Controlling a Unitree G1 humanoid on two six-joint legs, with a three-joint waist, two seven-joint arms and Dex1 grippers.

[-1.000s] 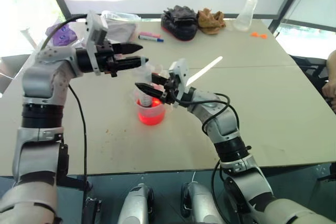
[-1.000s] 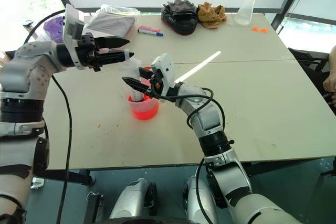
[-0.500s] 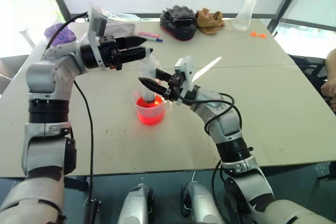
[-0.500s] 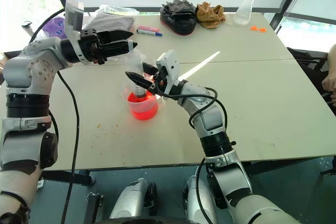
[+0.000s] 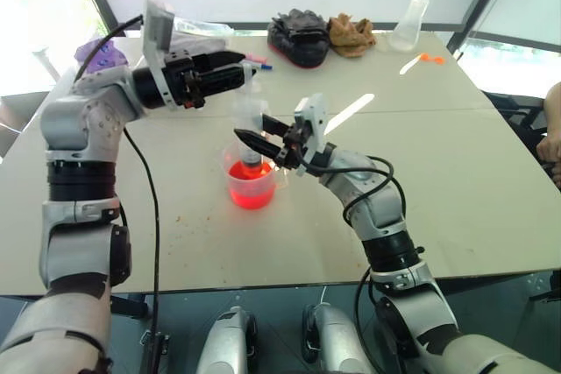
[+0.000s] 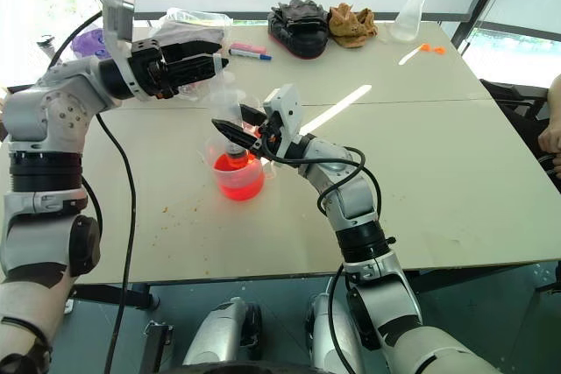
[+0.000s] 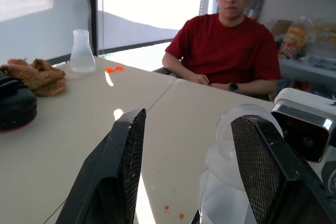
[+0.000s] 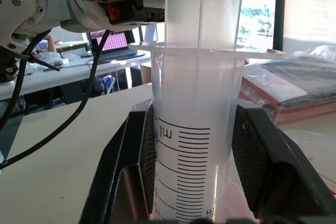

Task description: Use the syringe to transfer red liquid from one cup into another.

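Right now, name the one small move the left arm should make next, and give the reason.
Probably raise the left gripper a little more, with the plunger top hooked on its right-hand finger. The right gripper already clamps the syringe upright over the beaker of red liquid, so lifting the plunger further draws more liquid.

Both arms are silver-grey metal segments with black joint rings, screw heads and loose black cables. Each gripper [image 5: 230, 76] has two black fingers [image 7: 118, 166] with cross-hatched pads; a whitish block, perhaps a camera, tops each wrist.
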